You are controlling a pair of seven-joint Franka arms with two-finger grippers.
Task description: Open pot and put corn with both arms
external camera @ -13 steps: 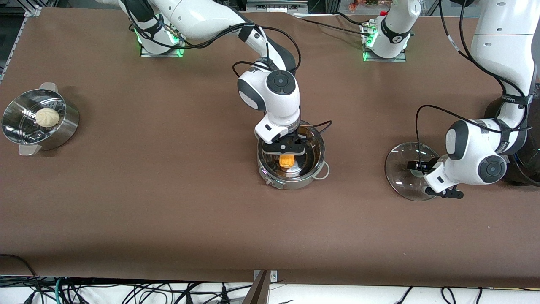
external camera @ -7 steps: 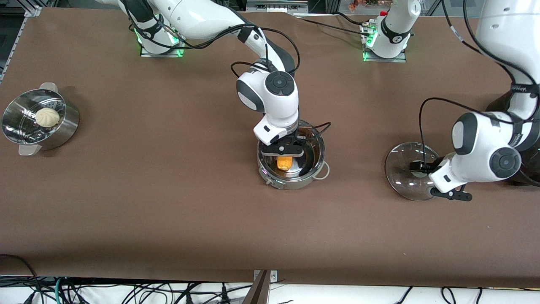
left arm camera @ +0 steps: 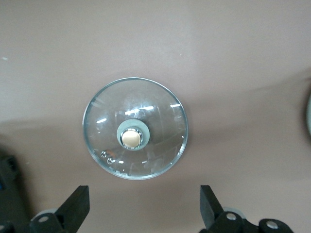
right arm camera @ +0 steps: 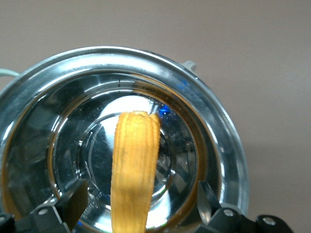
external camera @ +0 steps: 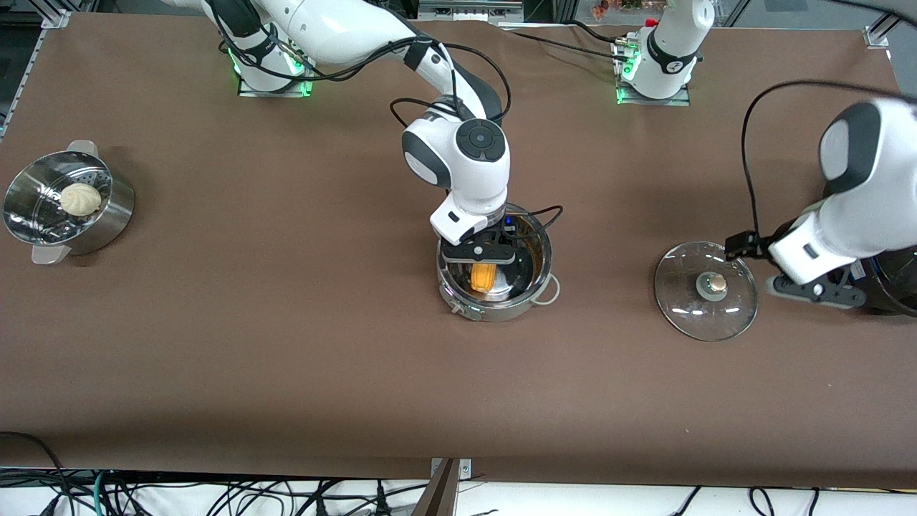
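While both claws gape: corn (external camera: 483, 276) in pot (external camera: 534, 297), lid (external camera: 706, 290) on brown table (external camera: 286, 344).

Bright, even overhead light on the brown table (external camera: 286, 344), shadows soft and short. Glare streaks the glass lid (left arm camera: 135, 128) and the steel pot (right arm camera: 121, 145). Left arm (external camera: 860, 193) smeared with motion blur at right edge.

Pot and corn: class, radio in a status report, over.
Right gripper open over pot, corn inside. Left gripper open beside lid on table. Nothing in the way.
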